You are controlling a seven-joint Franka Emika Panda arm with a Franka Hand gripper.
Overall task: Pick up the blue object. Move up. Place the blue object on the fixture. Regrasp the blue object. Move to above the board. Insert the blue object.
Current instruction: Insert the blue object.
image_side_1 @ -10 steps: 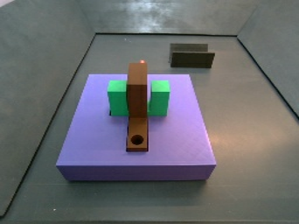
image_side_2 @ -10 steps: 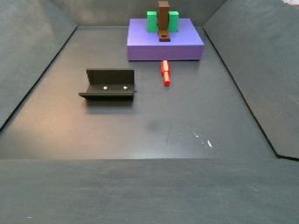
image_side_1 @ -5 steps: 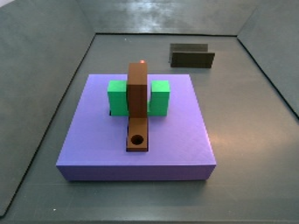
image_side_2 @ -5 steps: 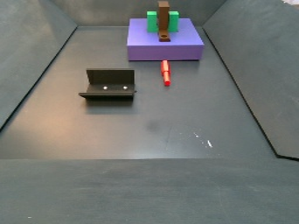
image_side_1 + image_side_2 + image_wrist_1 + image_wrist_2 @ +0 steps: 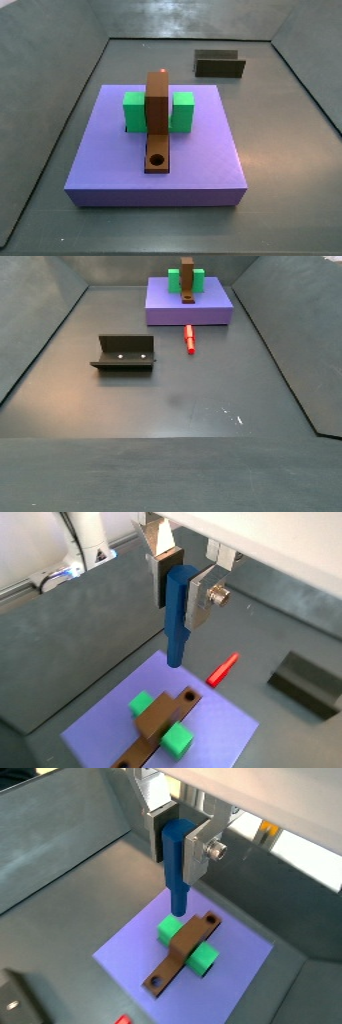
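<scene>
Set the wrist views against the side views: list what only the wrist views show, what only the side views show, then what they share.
Only the wrist views: the end effector, high above the lilac slab, shut on the blue object, which hangs upright between its fingers.

Only the side views: the fixture whole, with two pale dots on its face, and the wide bare floor.

Shared: the slab, the board with its round hole, the green block under it, the red stick on the floor, and at least part of the fixture.

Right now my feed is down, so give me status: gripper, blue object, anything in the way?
Gripper high above the board, shut on the blue object, which hangs upright. Board's hole open, nothing across it. Red stick on the floor beside the slab, out of the path.
</scene>
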